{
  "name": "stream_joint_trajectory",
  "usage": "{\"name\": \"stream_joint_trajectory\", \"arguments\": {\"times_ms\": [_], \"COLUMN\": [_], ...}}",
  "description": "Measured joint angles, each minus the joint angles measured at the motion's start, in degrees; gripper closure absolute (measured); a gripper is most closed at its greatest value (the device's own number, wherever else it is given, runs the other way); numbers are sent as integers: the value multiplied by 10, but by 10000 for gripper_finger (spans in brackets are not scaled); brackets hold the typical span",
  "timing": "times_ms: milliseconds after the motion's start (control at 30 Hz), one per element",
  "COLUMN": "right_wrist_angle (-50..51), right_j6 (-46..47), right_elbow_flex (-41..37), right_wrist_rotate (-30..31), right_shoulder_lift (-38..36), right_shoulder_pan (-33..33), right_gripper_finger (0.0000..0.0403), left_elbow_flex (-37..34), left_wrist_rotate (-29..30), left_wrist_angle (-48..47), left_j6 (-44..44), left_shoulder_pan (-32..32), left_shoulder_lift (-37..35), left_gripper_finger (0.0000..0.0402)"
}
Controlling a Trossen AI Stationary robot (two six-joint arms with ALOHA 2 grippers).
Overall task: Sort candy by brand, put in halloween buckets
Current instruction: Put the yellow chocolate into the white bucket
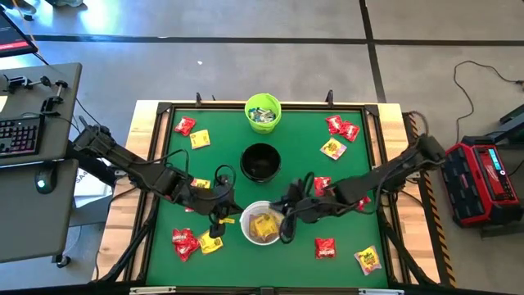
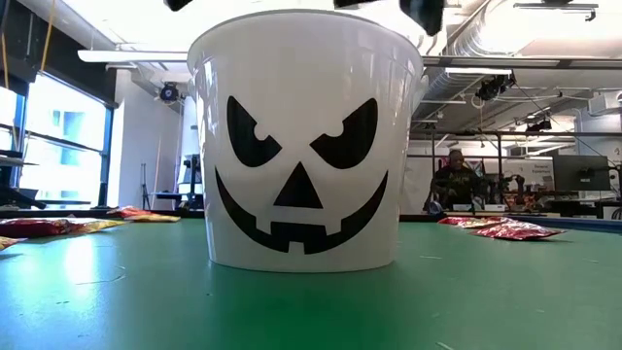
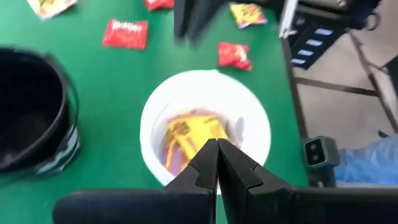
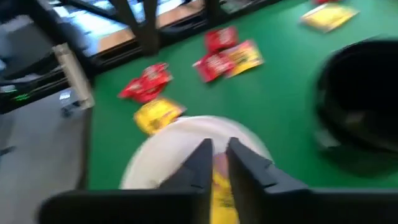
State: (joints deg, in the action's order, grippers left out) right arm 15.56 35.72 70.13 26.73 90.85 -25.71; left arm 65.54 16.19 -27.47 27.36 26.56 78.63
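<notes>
Both grippers hover over the white bucket, left gripper jaws closed empty, right gripper barely parted; yellow packets inside look light, slick, crinkly, so pinch an edge

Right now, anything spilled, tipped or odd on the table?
Nothing stands out. The green bucket, black bucket and white bucket all stand upright in a line. Loose candy lies flat on the green mat, none off the table.

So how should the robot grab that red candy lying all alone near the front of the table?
The red packet lies flat on the green mat with clear space around it. Best guess: come straight down from above and pinch across its narrower width, near the middle.
</notes>
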Motion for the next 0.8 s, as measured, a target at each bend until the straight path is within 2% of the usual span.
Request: {"name": "stream_joint_trajectory", "arguments": {"times_ms": [100, 267, 367, 567, 800], "right_wrist_angle": [35, 16, -49, -181, -196], "right_j6": [-4, -12, -13, 6, 10], "right_elbow_flex": [-1, -34, -76, -169, -226], "right_wrist_rotate": [33, 2, -36, -58, -59], "right_shoulder_lift": [-29, -45, -45, -44, -99], "right_shoulder_pan": [0, 19, 34, 55, 72], "right_gripper_finger": [394, 398, 400, 402, 402], "left_elbow_flex": [0, 0, 0, 0, 0], "left_wrist_rotate": [1, 24, 24, 13, -7], "left_wrist_angle": [-31, -80, -116, -208, -297], "left_j6": [27, 66, 71, 118, 94], "left_shoulder_pan": [-11, -30, -51, -114, -220], "left_shoulder_lift": [0, 0, 0, 0, 0], "left_gripper_finger": [401, 401, 401, 401, 401]}}
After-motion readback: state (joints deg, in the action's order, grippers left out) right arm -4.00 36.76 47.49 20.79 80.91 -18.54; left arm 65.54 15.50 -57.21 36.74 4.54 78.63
